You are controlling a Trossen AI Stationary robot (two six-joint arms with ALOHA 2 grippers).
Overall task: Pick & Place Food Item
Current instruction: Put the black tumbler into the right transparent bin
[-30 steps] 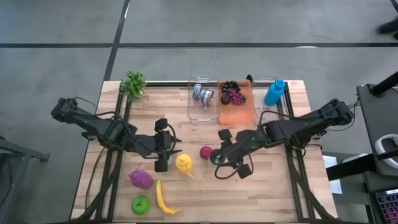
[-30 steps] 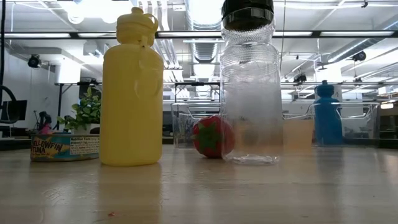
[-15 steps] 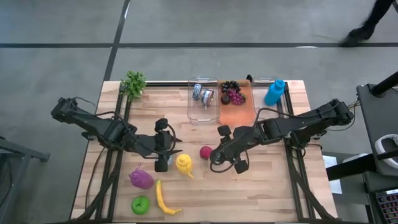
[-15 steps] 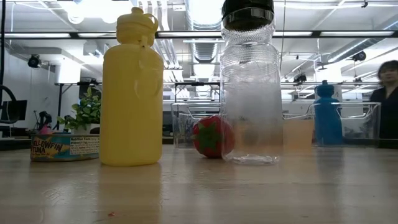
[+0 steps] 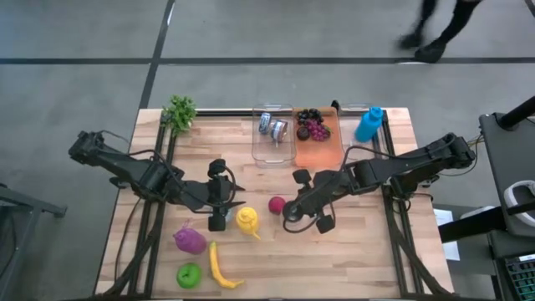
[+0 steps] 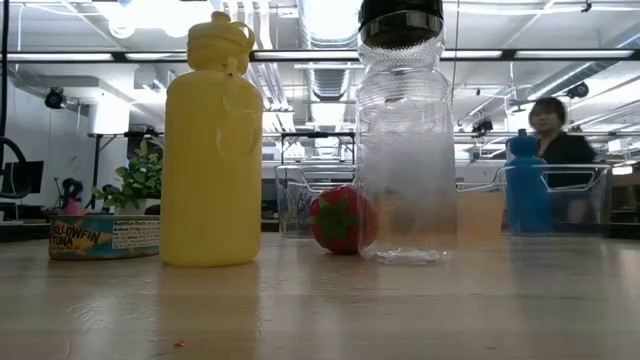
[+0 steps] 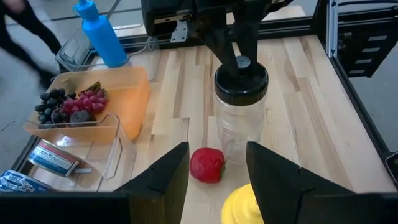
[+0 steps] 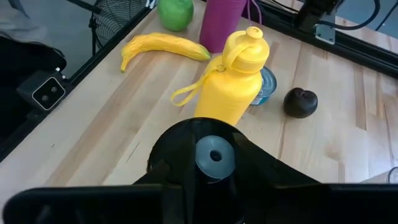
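At mid-table the right gripper clamps the clear jar's lid; the red fruit beside it lies unpicked — left gripper, jaws apart, waits nearby.

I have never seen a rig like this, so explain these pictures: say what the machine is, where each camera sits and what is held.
These are two dark robot arms at a wooden table, each ending in a two-finger tool. One camera looks straight down, one sits at table height, and one rides on each wrist. On the table stand a clear plastic bottle with a black lid, a yellow plastic bottle and a red toy fruit, among other toy foods and containers. The left tool is open and holds nothing. The right tool sits over the clear bottle's lid; whether it grips yet is unclear.
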